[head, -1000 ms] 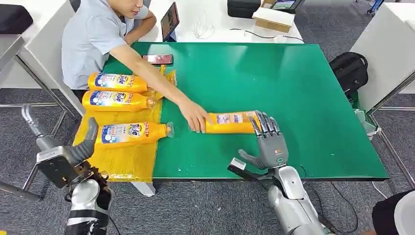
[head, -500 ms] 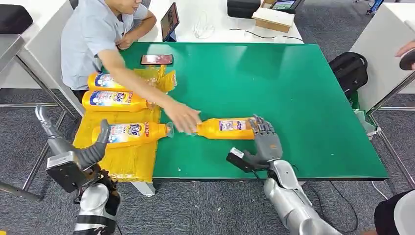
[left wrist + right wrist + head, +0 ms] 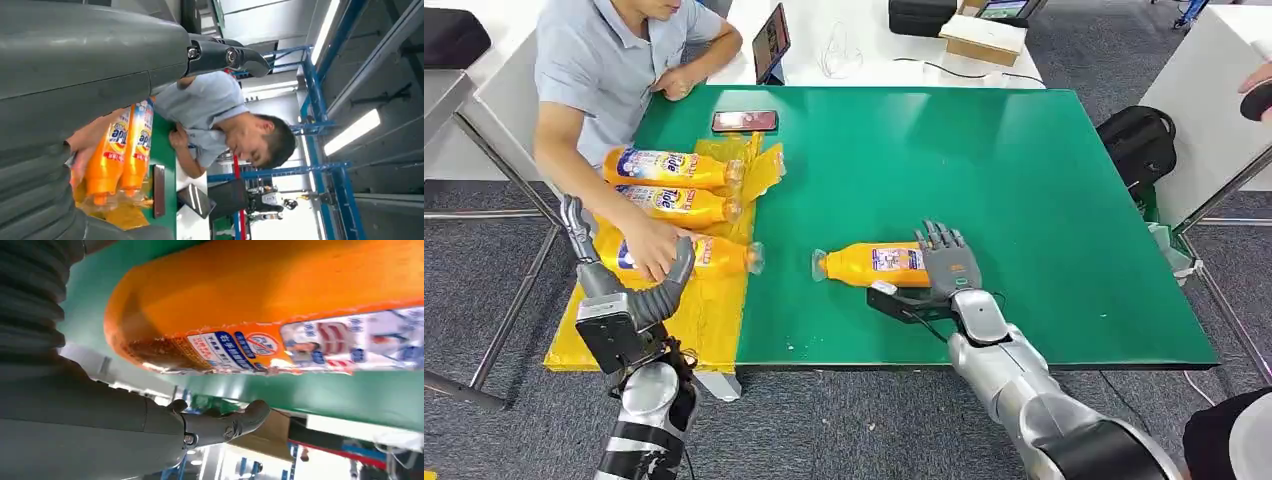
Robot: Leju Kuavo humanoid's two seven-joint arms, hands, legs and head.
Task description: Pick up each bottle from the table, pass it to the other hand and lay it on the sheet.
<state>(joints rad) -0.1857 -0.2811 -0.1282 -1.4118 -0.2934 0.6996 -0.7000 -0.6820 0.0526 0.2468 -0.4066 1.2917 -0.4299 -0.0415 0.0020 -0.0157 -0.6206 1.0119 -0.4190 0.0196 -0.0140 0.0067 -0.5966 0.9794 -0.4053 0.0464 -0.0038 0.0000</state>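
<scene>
An orange bottle (image 3: 872,264) lay on its side on the green table (image 3: 1024,180), its clear cap toward nine o'clock and its base toward three o'clock. A white and blue label ran along its body, with fine print near the base in the right wrist view (image 3: 280,305). The right hand (image 3: 951,266) rested over the base end, fingers spread across it and thumb apart on the near side; I could not tell whether it gripped. The left hand (image 3: 619,270) stood with fingers apart and nothing in it, over the yellow sheet (image 3: 674,325) at the table's nine o'clock edge. Three more orange bottles (image 3: 669,167) lay there, and a person's hand (image 3: 652,250) rested on the nearest.
</scene>
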